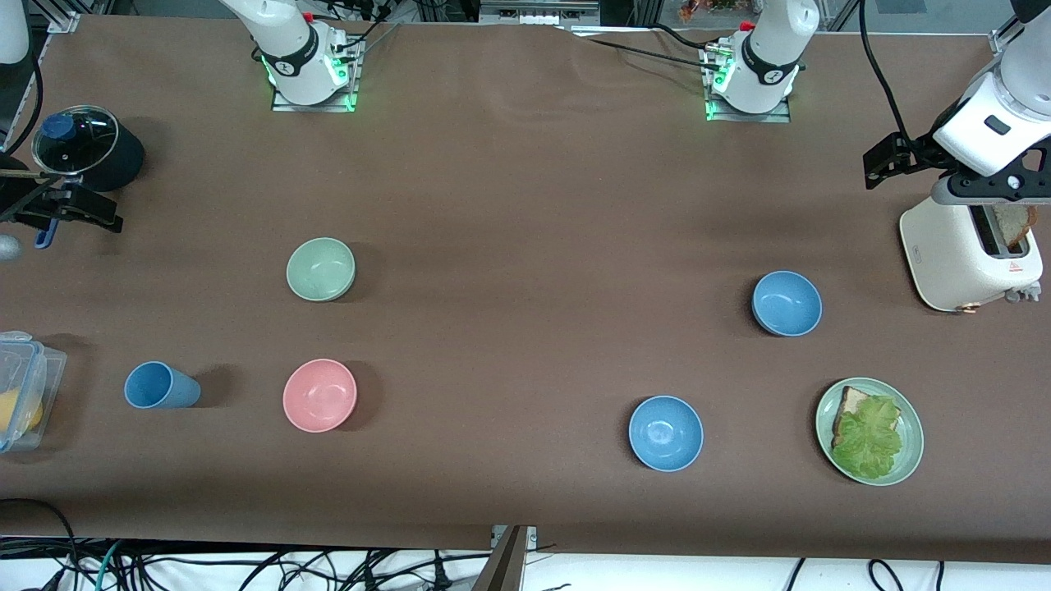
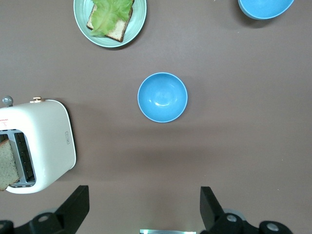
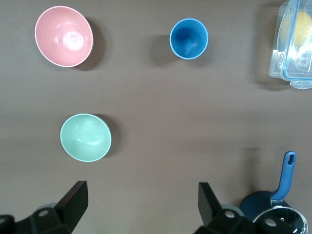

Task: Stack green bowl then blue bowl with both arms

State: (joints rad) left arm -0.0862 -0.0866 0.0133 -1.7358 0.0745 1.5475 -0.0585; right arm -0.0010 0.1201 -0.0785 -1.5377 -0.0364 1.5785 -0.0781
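The pale green bowl [image 1: 321, 269] stands toward the right arm's end of the table, with a pink bowl [image 1: 319, 395] nearer to the front camera. It also shows in the right wrist view [image 3: 86, 137]. The duller blue bowl [image 1: 787, 303] stands toward the left arm's end, beside the toaster, and shows in the left wrist view [image 2: 162, 97]. My left gripper [image 1: 989, 190] [image 2: 143, 190] hangs open and empty high over the toaster. My right gripper [image 1: 25, 201] [image 3: 140, 185] hangs open and empty high beside the black pot, at the table's end.
A brighter blue bowl [image 1: 666, 432] and a green plate [image 1: 910, 460] with bread and lettuce lie near the front edge. A white toaster [image 1: 956, 246] holds bread. A blue cup [image 1: 160, 386], a plastic box [image 1: 29, 386] and a lidded black pot [image 1: 86, 148] are at the right arm's end.
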